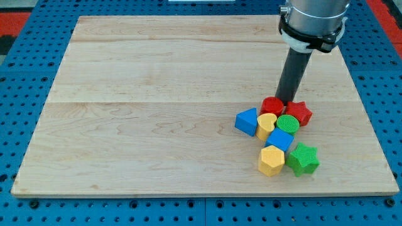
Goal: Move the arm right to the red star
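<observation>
The red star (299,112) lies on the wooden board (157,94) at the right of a tight cluster of blocks. My tip (287,100) stands at the top of the cluster, just above the gap between the red star and a red round block (272,105) to its left, touching or nearly touching both. Below them sit a green cylinder (287,122), a yellow heart-shaped block (266,123) and a blue triangle (247,120).
Lower in the cluster are a blue cube (280,139), a yellow hexagon (271,161) and a green star (303,158). The board's right edge runs close by on the view's right, with a blue pegboard (377,75) around it.
</observation>
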